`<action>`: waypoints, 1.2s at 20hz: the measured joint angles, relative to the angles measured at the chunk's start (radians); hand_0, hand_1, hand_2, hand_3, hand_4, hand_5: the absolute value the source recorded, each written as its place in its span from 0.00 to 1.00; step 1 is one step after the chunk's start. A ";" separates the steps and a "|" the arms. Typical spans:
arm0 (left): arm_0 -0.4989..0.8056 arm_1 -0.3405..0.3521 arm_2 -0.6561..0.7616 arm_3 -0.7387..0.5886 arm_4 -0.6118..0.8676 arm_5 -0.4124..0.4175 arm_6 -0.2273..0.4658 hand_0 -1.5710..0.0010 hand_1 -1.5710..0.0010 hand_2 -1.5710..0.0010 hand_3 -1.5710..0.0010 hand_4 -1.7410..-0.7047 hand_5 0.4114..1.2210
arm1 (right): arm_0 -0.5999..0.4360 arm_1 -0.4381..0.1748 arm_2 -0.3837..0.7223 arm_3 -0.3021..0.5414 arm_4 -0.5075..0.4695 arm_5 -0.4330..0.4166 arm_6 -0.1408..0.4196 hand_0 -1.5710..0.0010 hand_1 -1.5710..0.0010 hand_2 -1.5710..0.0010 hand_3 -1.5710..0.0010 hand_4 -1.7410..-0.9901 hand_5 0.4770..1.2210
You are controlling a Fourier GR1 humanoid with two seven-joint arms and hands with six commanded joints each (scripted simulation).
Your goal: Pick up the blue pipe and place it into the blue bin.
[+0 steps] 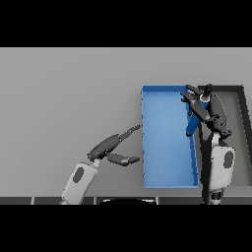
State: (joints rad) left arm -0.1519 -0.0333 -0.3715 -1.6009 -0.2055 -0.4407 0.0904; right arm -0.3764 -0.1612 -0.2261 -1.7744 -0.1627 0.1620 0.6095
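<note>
The right hand (201,106) pinches the blue pipe (192,123) at the blue bin's right edge, near its two o'clock corner. Next, the hand needs to carry it further left, over the bin, before letting go. The left hand (110,147) idles, fingers spread.

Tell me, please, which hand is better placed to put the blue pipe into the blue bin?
The right hand: it holds the blue pipe at the blue bin's right edge. The left hand is open beside it.
</note>
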 measured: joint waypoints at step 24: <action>0.002 0.003 -0.001 -0.002 -0.016 0.019 -0.019 1.00 1.00 1.00 1.00 0.79 0.11 | 0.041 -0.607 0.761 0.223 -0.451 -0.516 0.000 0.91 0.91 0.92 0.98 0.71 0.48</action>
State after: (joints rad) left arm -0.1502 -0.0302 -0.3721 -1.6027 -0.2210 -0.4219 0.0713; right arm -0.3358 -0.7678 0.5351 -1.5513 -0.6135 -0.3542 0.6099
